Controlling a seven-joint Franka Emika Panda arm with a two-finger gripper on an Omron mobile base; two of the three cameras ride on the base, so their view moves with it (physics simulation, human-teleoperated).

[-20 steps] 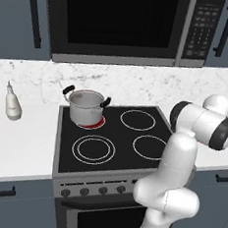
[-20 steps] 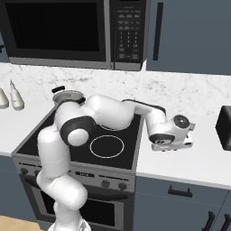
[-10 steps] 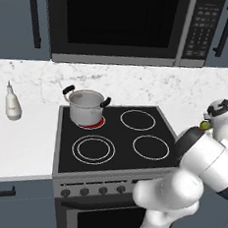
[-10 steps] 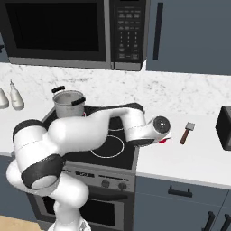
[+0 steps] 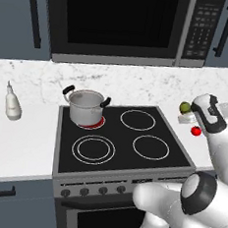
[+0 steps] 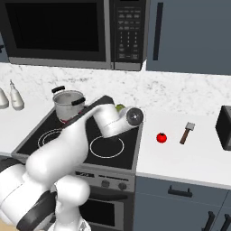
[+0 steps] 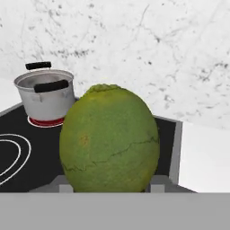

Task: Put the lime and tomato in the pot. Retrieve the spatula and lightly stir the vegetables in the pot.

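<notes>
Tool [image 7: 108,188] pinching one lime [image 7: 109,139]; one tomato [image 6: 161,137], one spatula [image 6: 187,132], one pot [image 5: 86,107].

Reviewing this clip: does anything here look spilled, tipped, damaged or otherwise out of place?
Nothing stands out. The shiny steel pot stands upright on a glowing red burner; the small red tomato and grey-headed, brown-handled spatula lie on the counter.

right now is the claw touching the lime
Touching. In the hand view the lime sits between the claw's two fingertips, pressed against both, with the pot behind.
</notes>
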